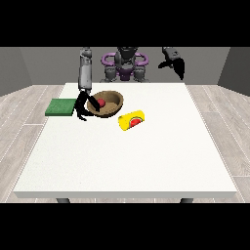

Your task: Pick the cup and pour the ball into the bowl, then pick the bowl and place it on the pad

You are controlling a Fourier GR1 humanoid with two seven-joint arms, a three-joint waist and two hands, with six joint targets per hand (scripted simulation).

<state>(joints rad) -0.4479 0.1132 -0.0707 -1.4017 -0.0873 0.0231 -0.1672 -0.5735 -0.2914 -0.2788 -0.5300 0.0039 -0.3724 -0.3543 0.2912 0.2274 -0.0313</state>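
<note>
On the white counter (127, 161), the green pad (60, 107) at far left lies bare, and just beside it the hand at the view's left (83, 108) has its fingers curled over the near rim of the brown bowl (108, 103). The red ball (101, 102) already sits in the bowl and the yellow cup (132, 120) lies tipped nearby, so pouring looks done and only carrying the bowl onto the pad remains. The hand at the view's right (177, 65) hangs raised, well apart, fingers straight.

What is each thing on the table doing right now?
Bowl: upright, red ball inside, hand at its rim.
Ball: resting in the bowl.
Cup: lying on its side on the table, beside the bowl.
Pad: flat at the table's edge, nothing on it.
Hand at the view's left: at the bowl's rim.
Hand at the view's right: raised off the table, holding nothing.
</note>
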